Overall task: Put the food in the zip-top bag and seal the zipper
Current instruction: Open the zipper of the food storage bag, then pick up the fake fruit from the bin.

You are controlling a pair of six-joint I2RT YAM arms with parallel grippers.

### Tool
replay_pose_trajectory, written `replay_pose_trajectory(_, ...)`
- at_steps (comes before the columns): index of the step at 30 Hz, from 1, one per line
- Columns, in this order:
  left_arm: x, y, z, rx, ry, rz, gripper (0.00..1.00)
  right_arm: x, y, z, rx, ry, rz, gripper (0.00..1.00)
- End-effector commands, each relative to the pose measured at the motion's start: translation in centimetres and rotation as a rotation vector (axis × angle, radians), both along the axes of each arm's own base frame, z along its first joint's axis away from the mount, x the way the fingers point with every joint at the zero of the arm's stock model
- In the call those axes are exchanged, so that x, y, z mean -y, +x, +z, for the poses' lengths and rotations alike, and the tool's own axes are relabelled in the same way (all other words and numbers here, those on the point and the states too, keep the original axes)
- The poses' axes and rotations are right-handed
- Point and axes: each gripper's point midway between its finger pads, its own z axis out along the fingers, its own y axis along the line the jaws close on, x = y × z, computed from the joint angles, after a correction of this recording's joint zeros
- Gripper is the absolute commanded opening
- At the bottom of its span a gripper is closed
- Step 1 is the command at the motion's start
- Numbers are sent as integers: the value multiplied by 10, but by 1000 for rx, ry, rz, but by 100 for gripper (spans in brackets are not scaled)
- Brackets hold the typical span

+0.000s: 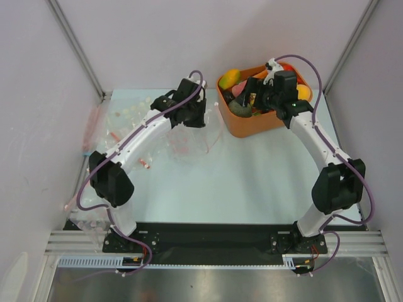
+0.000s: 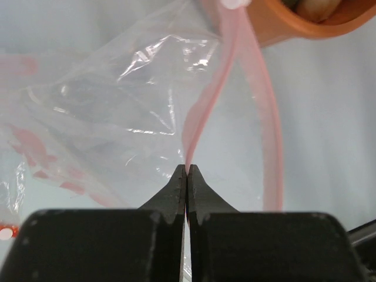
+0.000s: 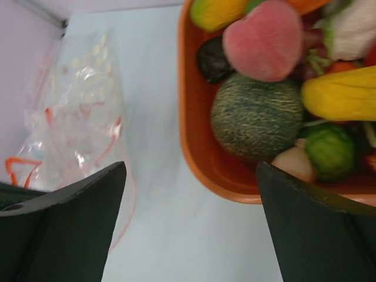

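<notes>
The food is piled in a rigid orange tub (image 1: 252, 126) at the back right: a pink peach (image 3: 267, 38), a green netted melon (image 3: 257, 114), a yellow piece (image 3: 343, 94) and a small green one (image 3: 330, 150). The clear zip-top bag (image 1: 182, 148) lies crumpled left of the tub, empty as far as shows. My left gripper (image 2: 187, 170) is shut on the bag's pink zipper strip (image 2: 205, 106), which curves up toward the tub. My right gripper (image 3: 191, 170) is open and empty, hovering above the tub's near-left rim (image 3: 194, 147).
More crinkled clear plastic with red print (image 1: 94, 126) lies against the left wall. Metal frame posts (image 1: 75, 44) rise at both back corners. The tub sits close to the right wall.
</notes>
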Motion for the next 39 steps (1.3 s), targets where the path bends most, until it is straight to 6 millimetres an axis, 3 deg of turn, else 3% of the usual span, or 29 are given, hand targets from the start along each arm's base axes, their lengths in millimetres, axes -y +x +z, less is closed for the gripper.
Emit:
replay_pose_trajectory(1, -15, 6, 41, 148, -80, 120, 0, 40, 26, 30, 120, -53, -235, 100)
replay_pose_trajectory(2, -25, 6, 31, 154, -58, 169, 0, 44, 32, 31, 139, -45, -246, 100)
replay_pose_trajectory(4, -30, 6, 44, 193, -115, 209, 0, 41, 40, 31, 143, -18, -221, 100)
replay_pose_trajectory(5, -34, 6, 36, 180, -119, 209, 0, 44, 49, 19, 116, -25, -229, 100)
replay_pose_trajectory(7, -33, 7, 36, 169, -157, 213, 0, 43, 62, 22, 116, -31, -234, 100)
replay_pose_trajectory(8, -33, 8, 36, 162, -160, 212, 0, 43, 71, 1, 71, -55, -231, 100)
replay_pose_trajectory(9, -38, 9, 33, 155, -147, 225, 0, 41, 78, 11, 92, -51, -227, 100)
replay_pose_trajectory(12, -41, 9, 31, 154, -129, 230, 0, 37, 96, -2, 101, -63, -213, 100)
replay_pose_trajectory(14, -42, 9, 33, 159, -140, 224, 0, 36, 107, -1, 139, -62, -213, 100)
replay_pose_trajectory(15, -41, 10, 33, 162, -151, 223, 0, 36, 114, -15, 128, -80, -208, 100)
replay_pose_trajectory(16, -39, 9, 33, 151, -171, 220, 0, 35, 121, -7, 152, -77, -203, 100)
replay_pose_trajectory(19, -38, 10, 31, 127, -198, 202, 0, 32, 133, -23, 116, -71, -175, 100)
replay_pose_trajectory(20, -37, 9, 32, 117, -206, 189, 0, 32, 138, -21, 127, -61, -174, 100)
replay_pose_trajectory(24, -40, 5, 33, 121, -177, 165, 0, 21, 146, -29, 115, -24, -152, 100)
replay_pose_trajectory(26, -42, 5, 35, 130, -165, 161, 0, 14, 149, -44, 81, -29, -142, 100)
replay_pose_trajectory(28, -42, 6, 35, 134, -149, 146, 0, 6, 152, -42, 82, -21, -132, 96)
replay_pose_trajectory(29, -43, 7, 38, 138, -146, 144, 0, 4, 153, -51, 58, -27, -131, 95)
replay_pose_trajectory(34, -41, 11, 32, 115, -105, 117, 0, -11, 153, -44, 50, -23, -105, 76)
replay_pose_trajectory(39, -38, 14, 34, 125, -105, 100, 0, -12, 140, -42, -2, -2, -91, 64)
